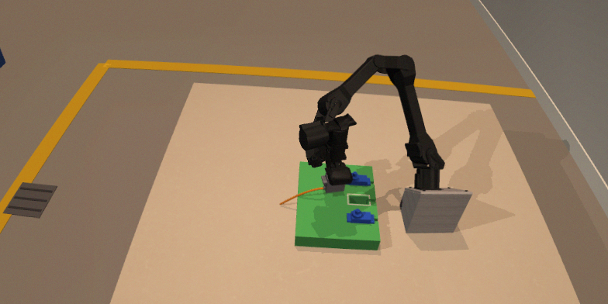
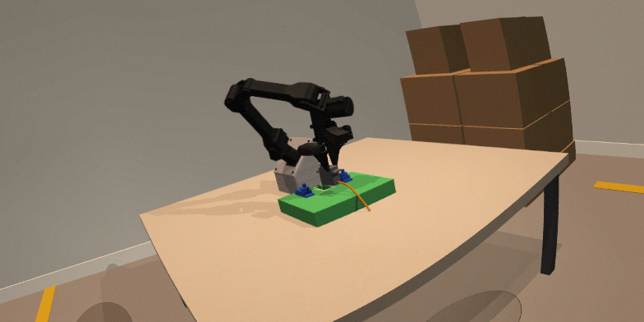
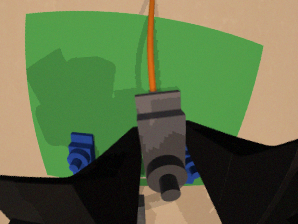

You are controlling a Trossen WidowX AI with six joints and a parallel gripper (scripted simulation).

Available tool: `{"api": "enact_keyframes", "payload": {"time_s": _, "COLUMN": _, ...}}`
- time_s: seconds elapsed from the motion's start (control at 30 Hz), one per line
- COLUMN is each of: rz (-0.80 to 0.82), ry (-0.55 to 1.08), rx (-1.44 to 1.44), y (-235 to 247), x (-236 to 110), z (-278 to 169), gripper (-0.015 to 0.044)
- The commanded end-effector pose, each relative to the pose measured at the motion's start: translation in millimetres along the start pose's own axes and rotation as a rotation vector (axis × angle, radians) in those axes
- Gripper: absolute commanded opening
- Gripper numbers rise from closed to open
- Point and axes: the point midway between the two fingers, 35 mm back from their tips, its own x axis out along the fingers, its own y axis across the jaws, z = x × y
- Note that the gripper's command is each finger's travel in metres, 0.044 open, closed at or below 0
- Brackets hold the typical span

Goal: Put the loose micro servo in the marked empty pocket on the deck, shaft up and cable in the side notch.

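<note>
I see my end effector (image 3: 161,163) pinching the grey servo (image 3: 160,129) above the green deck (image 1: 317,220); its orange cable (image 3: 152,36) trails toward the desk (image 1: 212,174).

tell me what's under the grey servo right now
The green deck lies under the servo, which the fingers grip; its orange cable trails off past the deck's edge. Whether the servo touches the deck is hidden. The marked pocket sits beside it.
</note>
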Motion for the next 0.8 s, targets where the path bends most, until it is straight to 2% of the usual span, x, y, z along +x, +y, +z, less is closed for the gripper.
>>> {"api": "enact_keyframes", "payload": {"time_s": 0.0, "rz": 0.003, "ry": -0.003, "rx": 0.004, "y": 10.7, "x": -1.0, "z": 2.3, "gripper": 0.0}}
{"api": "enact_keyframes", "payload": {"time_s": 0.2, "rz": 0.003, "ry": -0.003, "rx": -0.082, "y": 10.7, "x": -1.0, "z": 2.3, "gripper": 0.0}}
{"api": "enact_keyframes", "payload": {"time_s": 0.77, "rz": 0.002, "ry": -0.004, "rx": -0.671, "y": 10.7, "x": -1.0, "z": 2.4, "gripper": 0.0}}
